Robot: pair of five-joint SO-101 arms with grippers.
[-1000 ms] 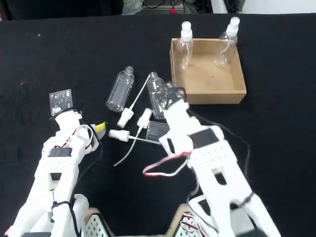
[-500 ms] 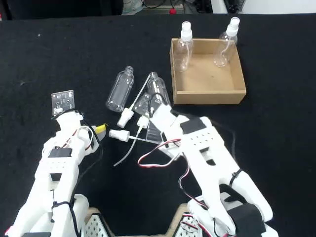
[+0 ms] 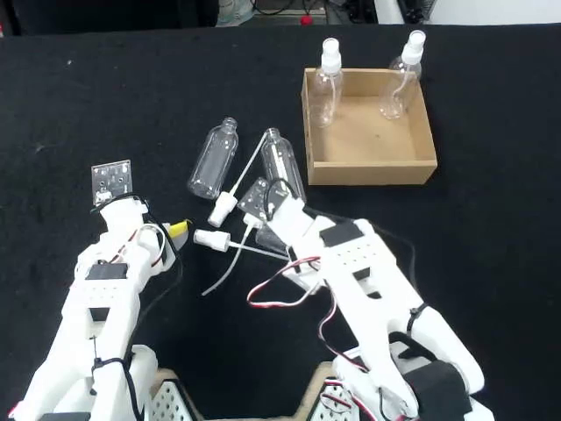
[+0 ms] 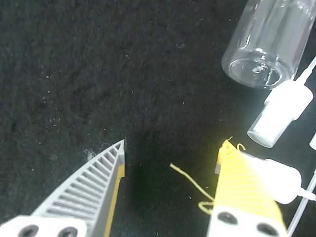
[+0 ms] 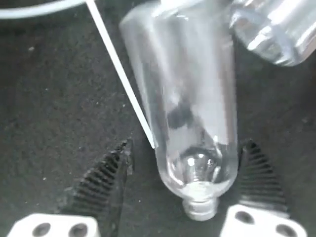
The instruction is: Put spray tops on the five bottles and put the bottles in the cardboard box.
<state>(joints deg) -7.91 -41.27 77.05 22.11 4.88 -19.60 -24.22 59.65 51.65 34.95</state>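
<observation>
Uncapped bottle (image 5: pixel 187 123) lies neck-first between your right gripper (image 5: pixel 187 144) fingers, which are spread wide either side of it. A dip tube (image 5: pixel 121 74) runs along one flank and a second bottle (image 5: pixel 276 29) sits just past the other fingertip. Your left gripper (image 4: pixel 174 143) fingers are wide apart and hold nothing, with a spray top (image 4: pixel 279 111) just beyond the yellow finger.

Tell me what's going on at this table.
Two robot arms are fitting spray tops on bottles and boxing them. One capped bottle and a second capped bottle stand in the cardboard box. Three uncapped bottles lie on the table among loose spray tops. The right gripper is open, its fingers on either side of a lying bottle and not yet closed on it. The left gripper is open over the table, near the spray tops.
</observation>
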